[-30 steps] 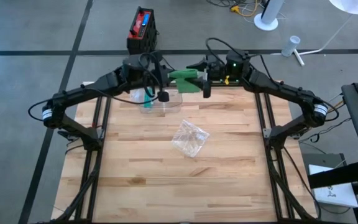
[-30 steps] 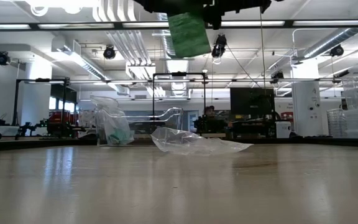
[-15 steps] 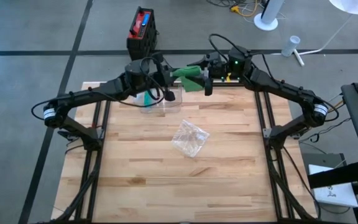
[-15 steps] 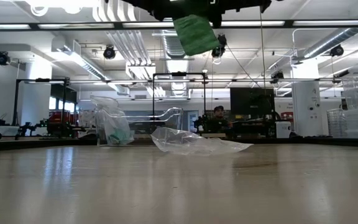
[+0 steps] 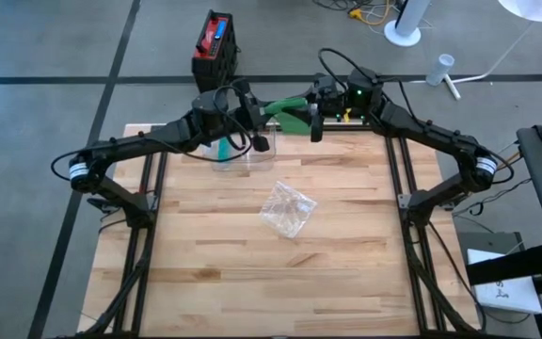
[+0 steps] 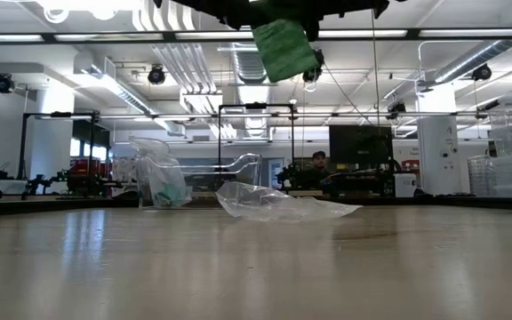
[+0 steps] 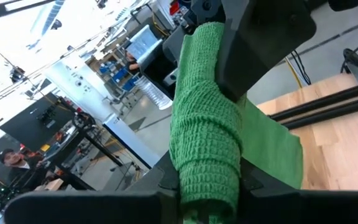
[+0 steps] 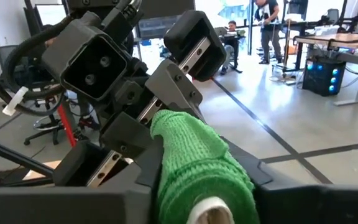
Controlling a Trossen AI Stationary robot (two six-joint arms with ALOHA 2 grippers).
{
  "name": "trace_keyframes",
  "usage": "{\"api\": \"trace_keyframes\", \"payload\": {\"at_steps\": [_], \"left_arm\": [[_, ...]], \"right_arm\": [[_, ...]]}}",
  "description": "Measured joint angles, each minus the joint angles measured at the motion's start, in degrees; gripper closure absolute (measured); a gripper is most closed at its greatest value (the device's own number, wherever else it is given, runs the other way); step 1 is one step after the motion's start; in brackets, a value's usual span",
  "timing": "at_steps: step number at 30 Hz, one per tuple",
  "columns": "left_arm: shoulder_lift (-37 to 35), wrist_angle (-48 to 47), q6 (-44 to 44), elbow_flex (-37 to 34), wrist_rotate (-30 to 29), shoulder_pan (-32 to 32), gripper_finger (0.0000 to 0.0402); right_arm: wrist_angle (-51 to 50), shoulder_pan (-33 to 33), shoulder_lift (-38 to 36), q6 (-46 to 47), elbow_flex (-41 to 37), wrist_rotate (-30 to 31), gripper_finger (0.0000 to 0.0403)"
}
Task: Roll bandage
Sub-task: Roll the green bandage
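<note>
Green bandage [image 5: 288,110] is held in the air over the far edge of the surface [image 5: 252,264], between both grippers. Left gripper [image 5: 257,111] jaws are clamped on it; left wrist view shows a loose tail beside the roll. Right gripper [image 5: 313,108] jaws are seen pressed on the roll's end, white core visible only in the right wrist view. High and low views show the crumpled plastic bag [image 6: 278,203] resting on the surface, well below.

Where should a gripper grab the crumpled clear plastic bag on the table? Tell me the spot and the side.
Pinch a raised fold near the middle of the plastic bag, coming straight down from above. It lies loose and crumpled on the table, so its edges are probably too flat to catch, while the creases stand up.
</note>
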Motion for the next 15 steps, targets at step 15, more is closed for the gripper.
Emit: {"api": "trace_keyframes", "payload": {"at_steps": [15], "left_arm": [[-1.8,-7.4,-9.1,0.2,0.5,1.6,0.0229]], "right_arm": [[2.8,-0.4,-2.7,-5.9,0.0,-8.6,0.0336]]}}
